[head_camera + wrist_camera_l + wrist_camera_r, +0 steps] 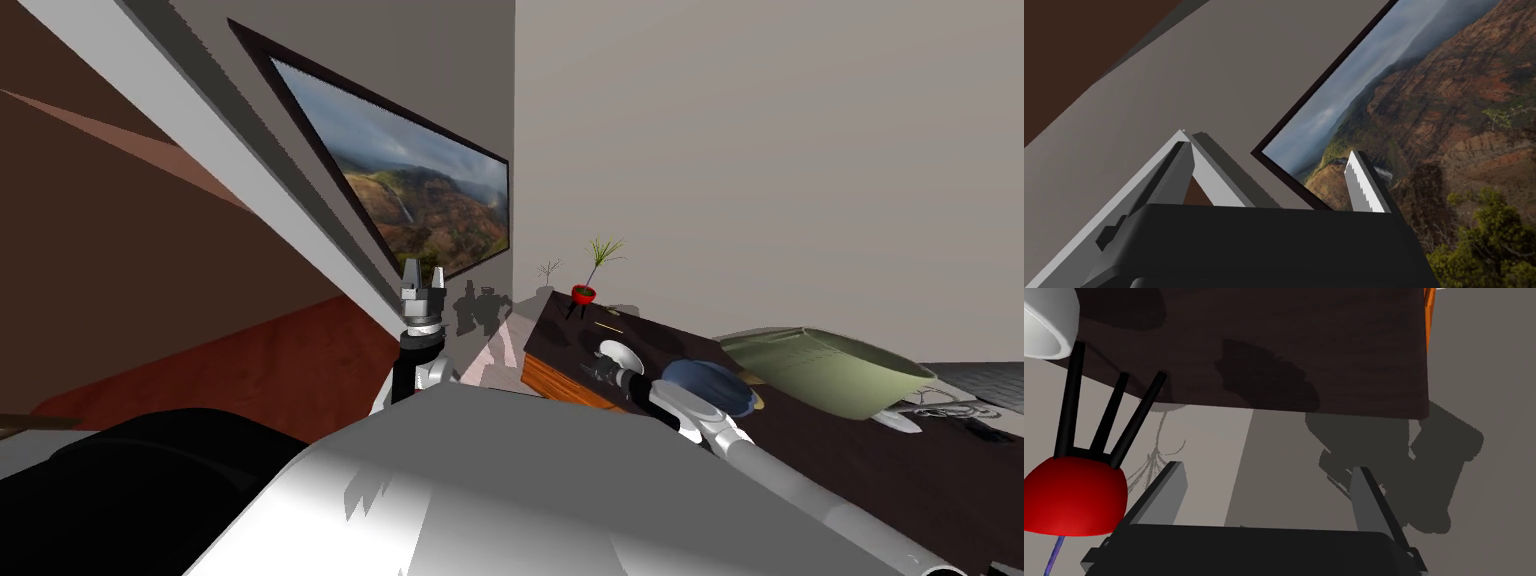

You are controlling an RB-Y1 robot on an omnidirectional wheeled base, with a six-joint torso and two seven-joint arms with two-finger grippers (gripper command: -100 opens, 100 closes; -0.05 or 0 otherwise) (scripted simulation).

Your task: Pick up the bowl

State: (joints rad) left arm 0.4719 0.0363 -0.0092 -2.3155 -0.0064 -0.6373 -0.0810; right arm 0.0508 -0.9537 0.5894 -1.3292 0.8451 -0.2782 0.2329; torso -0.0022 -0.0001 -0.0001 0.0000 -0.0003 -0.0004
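A white bowl (624, 354) sits on the dark table (880, 460), just past my right gripper (600, 372). In the right wrist view its rim (1044, 328) shows off to one side, outside the open fingers (1168, 492) of the right gripper (1266, 493), which hold nothing. Those fingers point over the table's far end (1304, 353) at the grey wall. A blue rounded thing (708, 386) lies by my right forearm. A big olive-green bowl-shaped vessel (830, 368) stands further right. My left gripper (423, 278) is raised off the table's left, open (1269, 180) and empty.
A red pot on black legs (583, 293) (1074, 500) with a thin green plant stands at the table's far corner, close to my right gripper. A thin yellow stick (606, 327) lies near it. Small dark and white items (945, 405) lie at far right. The wall is close behind the table.
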